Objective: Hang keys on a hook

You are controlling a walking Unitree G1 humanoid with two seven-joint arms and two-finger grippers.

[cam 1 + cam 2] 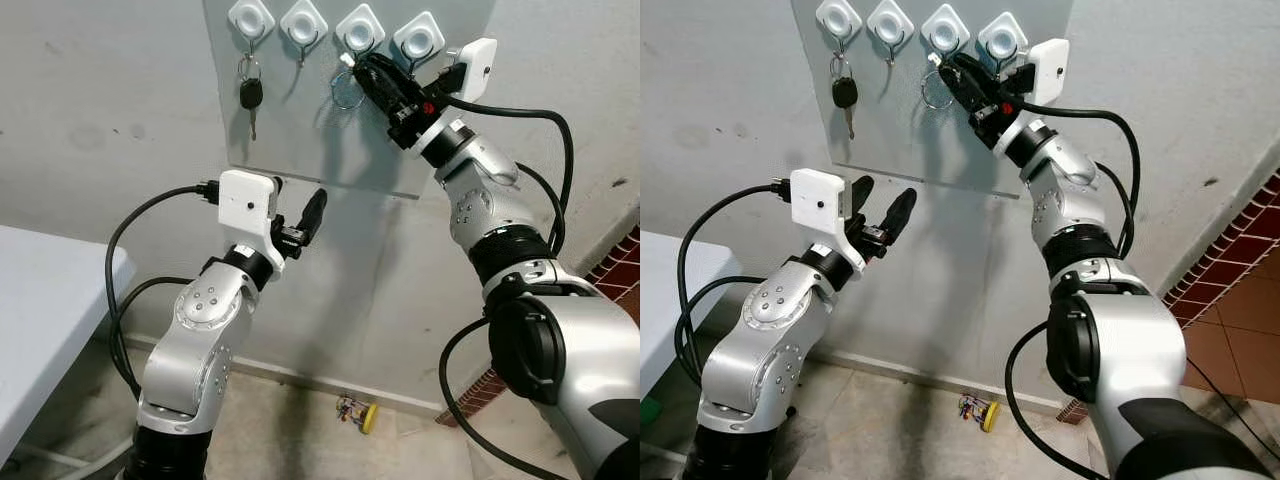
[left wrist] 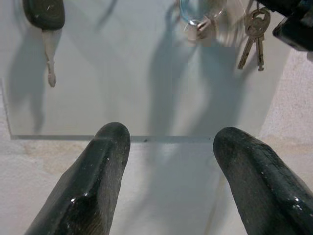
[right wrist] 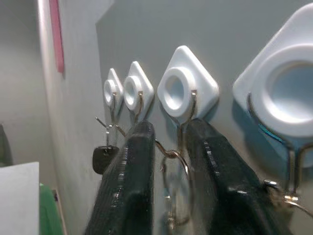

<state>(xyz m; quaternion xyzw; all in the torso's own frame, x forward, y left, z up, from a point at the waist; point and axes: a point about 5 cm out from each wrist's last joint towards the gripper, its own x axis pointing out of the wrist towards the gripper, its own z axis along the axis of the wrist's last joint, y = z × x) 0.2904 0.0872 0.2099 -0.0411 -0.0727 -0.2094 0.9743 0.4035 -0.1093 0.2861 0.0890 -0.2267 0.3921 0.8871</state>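
Silver and raised in front of the wall, the left arm holds the left gripper (image 1: 883, 213) below the grey hook panel (image 1: 300, 150), its two black fingers (image 2: 93, 186) spread apart with nothing between them, pointing up at the panel's lower edge. Lower down, on the floor at the foot of the wall under the panel, lies a small yellow item (image 1: 367, 416) with bits of metal on it; what it is cannot be told. A white table (image 1: 40, 320) edge stands well to the left of the panel.

Up on the panel sit four white hook mounts in a row. From the leftmost hook (image 1: 250, 20) hangs a black-headed car key (image 1: 251, 95). The right gripper (image 1: 372, 75) reaches up to the third hook (image 1: 359, 30), its fingers (image 3: 129, 191) a little apart on either side of a metal key ring (image 1: 345, 92) that hangs at that hook's wire. Whether the fingers touch the ring cannot be told. In the left wrist view a small bunch of brass-coloured keys (image 2: 254, 36) dangles on the panel beside the right gripper, near the fourth hook (image 1: 419, 38).
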